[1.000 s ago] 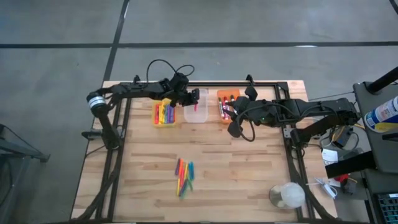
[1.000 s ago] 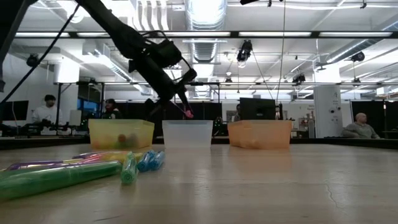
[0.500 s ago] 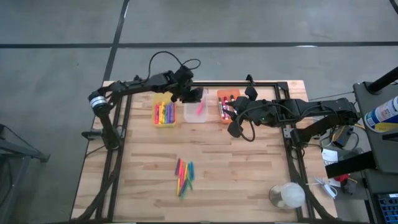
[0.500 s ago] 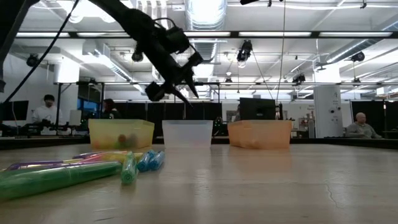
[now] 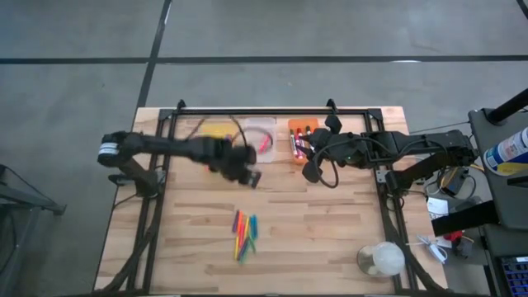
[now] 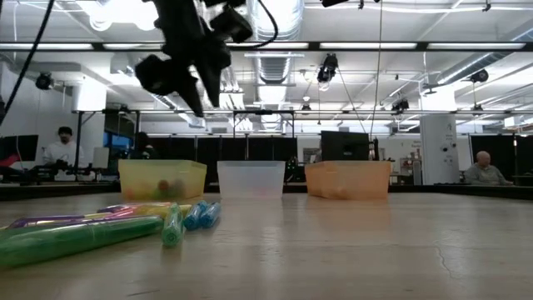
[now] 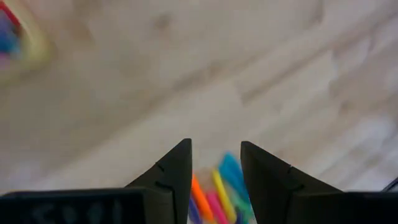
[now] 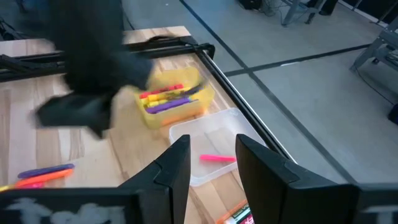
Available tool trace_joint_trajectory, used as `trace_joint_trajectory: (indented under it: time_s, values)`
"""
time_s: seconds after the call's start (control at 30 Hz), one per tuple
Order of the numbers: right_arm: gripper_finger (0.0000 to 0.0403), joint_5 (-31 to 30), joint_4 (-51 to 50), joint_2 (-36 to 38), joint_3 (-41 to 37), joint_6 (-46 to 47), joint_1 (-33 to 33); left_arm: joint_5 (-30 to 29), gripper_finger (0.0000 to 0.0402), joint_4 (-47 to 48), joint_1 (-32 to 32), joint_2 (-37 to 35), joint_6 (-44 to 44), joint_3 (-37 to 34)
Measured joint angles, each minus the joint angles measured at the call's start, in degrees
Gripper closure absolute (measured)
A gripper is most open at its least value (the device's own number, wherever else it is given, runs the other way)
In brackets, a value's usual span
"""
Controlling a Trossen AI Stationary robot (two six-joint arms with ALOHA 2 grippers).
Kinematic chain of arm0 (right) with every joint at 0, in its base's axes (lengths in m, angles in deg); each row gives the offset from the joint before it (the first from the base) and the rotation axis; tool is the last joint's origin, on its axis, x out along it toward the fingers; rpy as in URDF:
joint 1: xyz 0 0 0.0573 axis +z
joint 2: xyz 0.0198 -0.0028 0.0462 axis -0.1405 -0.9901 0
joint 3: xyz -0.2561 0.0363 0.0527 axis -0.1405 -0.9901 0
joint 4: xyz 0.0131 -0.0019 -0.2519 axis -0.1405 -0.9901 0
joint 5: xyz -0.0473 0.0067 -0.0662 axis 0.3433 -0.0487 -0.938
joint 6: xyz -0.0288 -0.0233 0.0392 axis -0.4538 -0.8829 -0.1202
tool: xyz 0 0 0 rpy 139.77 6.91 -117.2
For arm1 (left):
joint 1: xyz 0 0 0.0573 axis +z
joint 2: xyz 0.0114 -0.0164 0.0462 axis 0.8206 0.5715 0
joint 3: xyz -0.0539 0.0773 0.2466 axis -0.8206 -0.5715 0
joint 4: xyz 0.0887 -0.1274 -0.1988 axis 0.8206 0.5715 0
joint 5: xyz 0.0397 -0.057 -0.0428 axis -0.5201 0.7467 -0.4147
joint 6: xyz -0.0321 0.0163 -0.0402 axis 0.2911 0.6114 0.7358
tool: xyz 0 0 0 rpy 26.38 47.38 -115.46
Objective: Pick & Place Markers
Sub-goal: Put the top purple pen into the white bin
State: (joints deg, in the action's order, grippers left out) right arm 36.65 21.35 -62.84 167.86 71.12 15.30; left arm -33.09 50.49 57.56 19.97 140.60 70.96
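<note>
Several coloured markers (image 5: 244,234) lie in a loose pile on the wooden table, toward its near side; the low view shows them as green and blue pens (image 6: 171,225). One pink marker (image 5: 264,142) lies in the clear bin (image 5: 270,155). My left gripper (image 5: 249,176) hangs open over bare wood between the bins and the pile, fingers pointing down, nothing between them (image 7: 214,149). My right gripper (image 8: 211,146) waits open above the orange bin (image 5: 302,136), facing the clear bin.
A yellow bin (image 8: 177,99) holding several markers stands left of the clear bin at the far edge. A round whitish object (image 5: 381,260) sits at the near right corner. Black frame rails (image 5: 157,206) run along the table's sides. People sit in the room beyond.
My left gripper has let go of the pink marker, which now lies in the clear bin. The gripper then rose and swung from over the bin toward the table's near edge, toward the pile.
</note>
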Motion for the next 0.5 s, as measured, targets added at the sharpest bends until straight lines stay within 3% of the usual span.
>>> trace_joint_trajectory:
  time_s: [0.23,0.5]
  values:
    - [0.0282,0.0,0.0,0.0,0.0,0.0,0.0,-3.4,0.0271,-0.2,-12.2,0.3,12.9,-5.3]
    - [0.0282,0.0,0.1,0.0,0.0,0.3,0.0,-4.8,0.0271,-7.3,-18.6,1.3,21.2,-10.9]
